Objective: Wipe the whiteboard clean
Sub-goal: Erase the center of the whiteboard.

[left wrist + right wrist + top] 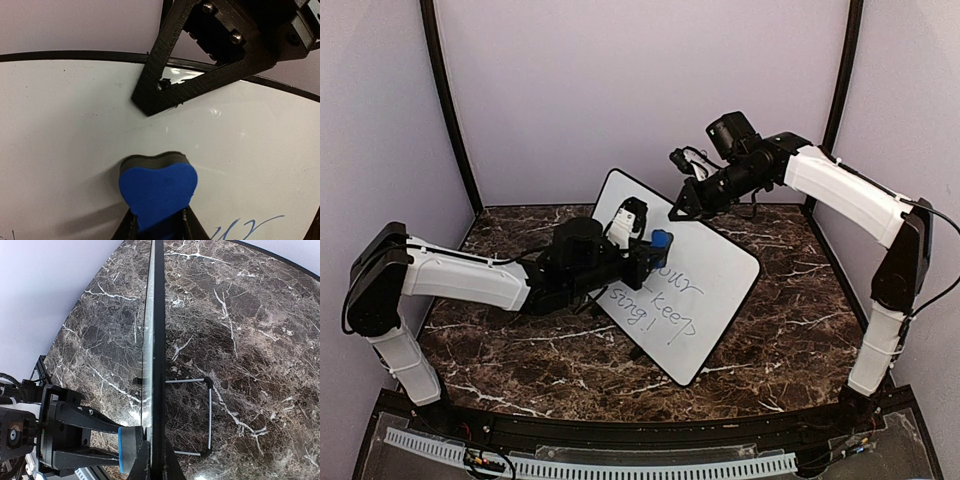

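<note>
The whiteboard (720,285) leans tilted on a wire stand in the middle of the table, with blue handwriting (658,300) on its lower half. My left gripper (653,247) is shut on a blue eraser (662,240). The eraser's dark felt face presses on the board above the writing. In the left wrist view the eraser (158,192) bulges squeezed between the fingers. My right gripper (678,211) is shut on the board's top edge. In the right wrist view the board (158,315) is edge-on, held in my right gripper (156,462), with the eraser (131,447) against it.
The dark marble table (520,350) extends around the board. The board's wire stand (210,415) rests on the table behind it. Purple walls and black corner posts (445,100) close in the back and sides.
</note>
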You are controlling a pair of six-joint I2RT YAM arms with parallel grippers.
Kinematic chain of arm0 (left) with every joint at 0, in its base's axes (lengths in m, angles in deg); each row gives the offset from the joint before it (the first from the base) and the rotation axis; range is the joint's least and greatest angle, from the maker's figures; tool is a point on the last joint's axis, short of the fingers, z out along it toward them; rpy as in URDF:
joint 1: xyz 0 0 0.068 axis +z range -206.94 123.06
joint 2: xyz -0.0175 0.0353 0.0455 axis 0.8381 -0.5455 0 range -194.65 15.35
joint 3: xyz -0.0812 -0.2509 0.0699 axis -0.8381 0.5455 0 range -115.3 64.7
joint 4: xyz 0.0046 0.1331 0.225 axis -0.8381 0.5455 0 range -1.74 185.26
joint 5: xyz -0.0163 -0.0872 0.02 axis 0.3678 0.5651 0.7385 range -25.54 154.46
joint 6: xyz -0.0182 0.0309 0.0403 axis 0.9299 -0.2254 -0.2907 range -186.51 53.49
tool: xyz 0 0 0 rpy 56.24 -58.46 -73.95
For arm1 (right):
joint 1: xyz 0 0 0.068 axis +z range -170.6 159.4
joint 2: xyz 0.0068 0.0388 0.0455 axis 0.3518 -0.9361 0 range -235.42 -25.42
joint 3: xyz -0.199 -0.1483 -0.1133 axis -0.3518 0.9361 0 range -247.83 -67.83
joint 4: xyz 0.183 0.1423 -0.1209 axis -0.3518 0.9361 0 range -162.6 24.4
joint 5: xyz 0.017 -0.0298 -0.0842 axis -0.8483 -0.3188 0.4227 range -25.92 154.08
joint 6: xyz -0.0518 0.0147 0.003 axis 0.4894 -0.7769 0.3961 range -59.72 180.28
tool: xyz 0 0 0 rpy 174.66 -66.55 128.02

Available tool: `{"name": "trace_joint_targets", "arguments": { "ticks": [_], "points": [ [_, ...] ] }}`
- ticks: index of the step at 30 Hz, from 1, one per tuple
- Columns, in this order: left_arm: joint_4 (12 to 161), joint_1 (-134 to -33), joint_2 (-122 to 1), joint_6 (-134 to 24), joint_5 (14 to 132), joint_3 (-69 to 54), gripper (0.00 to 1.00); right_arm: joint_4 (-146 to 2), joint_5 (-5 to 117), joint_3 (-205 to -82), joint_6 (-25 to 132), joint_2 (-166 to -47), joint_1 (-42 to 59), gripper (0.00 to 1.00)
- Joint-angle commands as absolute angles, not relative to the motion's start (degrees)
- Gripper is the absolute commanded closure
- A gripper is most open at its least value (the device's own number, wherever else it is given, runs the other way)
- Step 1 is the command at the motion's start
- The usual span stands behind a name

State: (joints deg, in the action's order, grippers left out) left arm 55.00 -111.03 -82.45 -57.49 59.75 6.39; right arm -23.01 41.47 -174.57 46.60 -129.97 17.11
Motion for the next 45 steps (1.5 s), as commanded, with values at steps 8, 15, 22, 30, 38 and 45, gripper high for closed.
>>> {"name": "trace_joint_targets", "arguments": {
  "ticks": [8, 15, 22, 30, 38, 45],
  "points": [
    [63.27, -104.37, -80.73, -53.88, 44.66, 6.69, 1.00, -20.71, 39.67, -173.49, 53.71, -130.10, 20.09, 1.00],
    [60.47, -104.19, -81.61, -53.05, 55.81, 6.40, 1.00, -20.49, 39.69, -174.16, 53.60, -130.60, 20.09, 1.00],
    [59.05, -109.10, -84.38, -57.83, 60.56, 3.45, 1.00, -20.01, 39.82, -174.99, 53.64, -130.98, 20.08, 1.00],
    [57.18, -112.21, -84.78, -62.68, 68.19, 2.98, 1.00, -20.27, 39.70, -174.71, 53.75, -131.07, 20.14, 1.00],
    [56.66, -113.59, -84.39, -63.75, 63.93, 4.75, 1.00, -20.11, 39.89, -174.47, 53.85, -130.83, 20.07, 1.00],
    [61.19, -107.52, -82.50, -54.81, 50.01, 7.13, 1.00, -20.62, 39.87, -173.39, 53.77, -130.24, 20.09, 1.00]
  ]
}}
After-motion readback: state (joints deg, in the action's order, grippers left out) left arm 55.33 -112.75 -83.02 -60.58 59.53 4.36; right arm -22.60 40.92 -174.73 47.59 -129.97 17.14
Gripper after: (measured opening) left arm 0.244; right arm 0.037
